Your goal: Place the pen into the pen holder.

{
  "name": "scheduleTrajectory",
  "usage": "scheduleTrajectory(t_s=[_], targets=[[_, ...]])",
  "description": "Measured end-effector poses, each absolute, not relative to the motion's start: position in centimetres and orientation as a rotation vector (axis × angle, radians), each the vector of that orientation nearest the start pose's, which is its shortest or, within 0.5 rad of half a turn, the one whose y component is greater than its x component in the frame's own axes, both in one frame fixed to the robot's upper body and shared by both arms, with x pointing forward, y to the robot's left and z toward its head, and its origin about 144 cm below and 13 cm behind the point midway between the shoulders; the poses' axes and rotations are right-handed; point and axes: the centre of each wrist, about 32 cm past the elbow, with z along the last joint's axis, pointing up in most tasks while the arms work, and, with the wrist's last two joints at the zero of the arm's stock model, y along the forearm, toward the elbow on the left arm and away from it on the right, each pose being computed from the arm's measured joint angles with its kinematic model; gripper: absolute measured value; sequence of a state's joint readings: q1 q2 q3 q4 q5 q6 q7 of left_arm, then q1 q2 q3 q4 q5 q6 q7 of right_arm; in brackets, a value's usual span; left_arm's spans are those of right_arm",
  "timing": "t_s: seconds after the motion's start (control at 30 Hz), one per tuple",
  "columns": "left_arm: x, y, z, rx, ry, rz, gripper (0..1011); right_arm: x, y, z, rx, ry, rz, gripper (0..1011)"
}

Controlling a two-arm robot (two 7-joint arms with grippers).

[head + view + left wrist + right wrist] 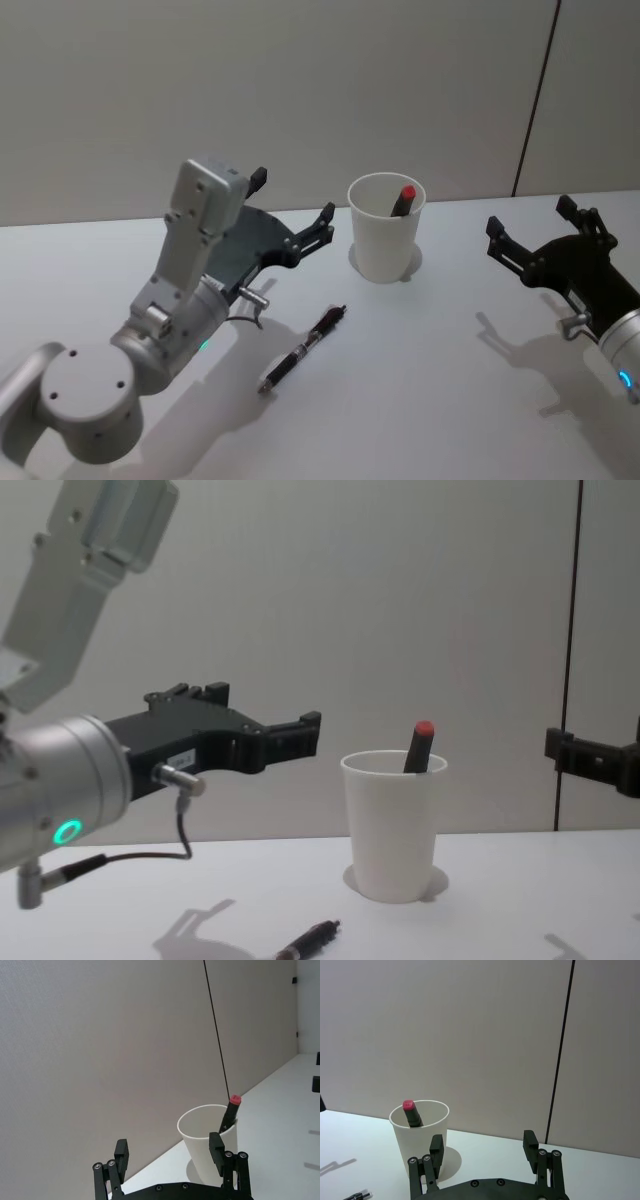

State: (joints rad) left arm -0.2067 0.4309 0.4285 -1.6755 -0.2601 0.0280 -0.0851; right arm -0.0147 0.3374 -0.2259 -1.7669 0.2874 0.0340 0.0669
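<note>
Paper makes up the holder [385,250], a plain white tapered cup with a rolled rim, standing upright on the smooth white table [450,400]. A dark marker [404,198] with a red cap leans inside it toward the right side of the rim, with the cap poking above the edge.

The pen [303,348] lies flat on the table, in front of the holder and a little to its left, apart from it. It is a slim dark barrel with a pale, shiny end. Its long axis runs diagonally: the pale end sits nearer the robot and to the left, and the dark end points away and to the right, roughly toward the holder.

The left end effector [292,196], black with angular linked fingers, hovers above the table left of the holder, its fingers spread and empty. The right end effector [529,216], of the same make, hangs to the right of the holder, well apart, also spread wide with nothing in it.
</note>
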Motion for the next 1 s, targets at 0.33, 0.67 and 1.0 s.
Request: scheduleTrajectory(t_s=[0.33,0.67,1.0], targets=[[47.1,23.0,121.6,0.095,-0.198,1.014,1001,44.3,-23.7,118.9,0.026,-0.075,-1.229,1001],[45.7,24.4,122.5,0.175,-0.13,0.955,1001,44.3,-23.7,118.9,0.026,-0.075,-1.229,1001],[44.8,25.2,123.5,0.28,-0.054,0.88,1001,44.3,-23.7,118.9,0.026,-0.075,-1.23,1001]])
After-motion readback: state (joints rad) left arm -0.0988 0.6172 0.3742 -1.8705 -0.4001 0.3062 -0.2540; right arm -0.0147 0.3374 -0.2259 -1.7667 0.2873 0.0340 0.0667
